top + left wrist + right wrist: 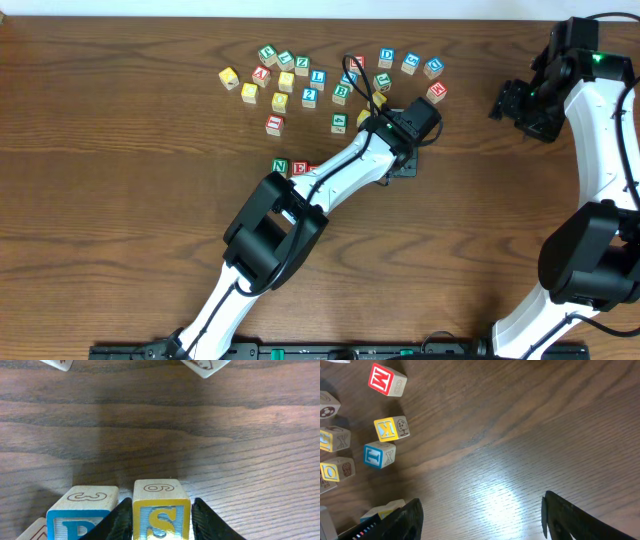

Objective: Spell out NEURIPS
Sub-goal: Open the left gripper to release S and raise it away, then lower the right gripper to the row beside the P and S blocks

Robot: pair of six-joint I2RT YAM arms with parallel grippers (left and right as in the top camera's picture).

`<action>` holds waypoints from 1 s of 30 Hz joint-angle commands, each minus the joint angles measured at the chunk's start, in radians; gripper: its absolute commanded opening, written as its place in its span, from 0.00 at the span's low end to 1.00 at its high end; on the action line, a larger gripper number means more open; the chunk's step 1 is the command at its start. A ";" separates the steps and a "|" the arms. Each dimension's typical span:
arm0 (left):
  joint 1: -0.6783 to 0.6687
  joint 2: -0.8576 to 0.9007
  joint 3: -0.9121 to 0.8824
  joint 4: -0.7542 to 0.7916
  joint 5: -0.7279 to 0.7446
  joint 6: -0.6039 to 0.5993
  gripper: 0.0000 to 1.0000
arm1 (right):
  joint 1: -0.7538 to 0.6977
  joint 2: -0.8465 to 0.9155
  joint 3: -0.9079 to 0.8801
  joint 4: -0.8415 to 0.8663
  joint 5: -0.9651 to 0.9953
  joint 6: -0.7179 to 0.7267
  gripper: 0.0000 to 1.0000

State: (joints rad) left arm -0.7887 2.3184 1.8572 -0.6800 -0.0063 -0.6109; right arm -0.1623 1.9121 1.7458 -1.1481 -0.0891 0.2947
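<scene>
My left gripper [161,504] has a finger on each side of a yellow-framed cube with a yellow S [161,519], which stands on the table. A blue-framed cube, seemingly P [82,515], stands right beside it on the left. In the overhead view this gripper [401,163] is at the right end of a row that starts with the green N [280,167] and red E [299,169]. My left arm hides the cubes between. My right gripper [503,102] is open and empty, far right, above bare wood [480,505].
A loose pile of other letter cubes [310,80] lies at the back centre, reaching to a red cube [436,91]. The right wrist view shows a red M [387,380], a yellow K [390,428] and a blue cube [379,455] at the left.
</scene>
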 commanded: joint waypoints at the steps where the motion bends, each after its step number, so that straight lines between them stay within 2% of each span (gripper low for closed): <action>1: 0.000 0.013 -0.008 0.005 -0.010 -0.015 0.41 | -0.002 -0.023 0.019 -0.002 0.008 -0.016 0.72; 6: 0.003 -0.016 -0.005 0.004 -0.010 -0.010 0.42 | -0.002 -0.023 0.019 -0.002 0.008 -0.016 0.72; 15: 0.059 -0.232 -0.005 -0.061 -0.010 0.195 0.42 | 0.001 -0.023 0.019 -0.001 0.006 -0.016 0.73; 19: 0.153 -0.377 -0.005 -0.157 -0.010 0.243 0.42 | 0.013 -0.023 0.019 -0.002 -0.061 -0.038 0.73; 25: 0.328 -0.543 -0.005 -0.295 -0.009 0.310 0.43 | 0.080 -0.023 0.019 -0.006 -0.135 -0.065 0.66; 27: 0.431 -0.602 -0.005 -0.364 -0.009 0.336 0.46 | 0.135 -0.023 0.019 -0.023 -0.135 -0.073 0.48; 30: 0.550 -0.639 -0.005 -0.429 -0.009 0.361 0.47 | 0.210 -0.023 0.019 -0.054 -0.131 -0.091 0.32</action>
State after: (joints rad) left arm -0.3492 1.7252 1.8553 -1.0588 -0.0067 -0.3115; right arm -0.0311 1.9121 1.7466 -1.1790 -0.1967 0.2329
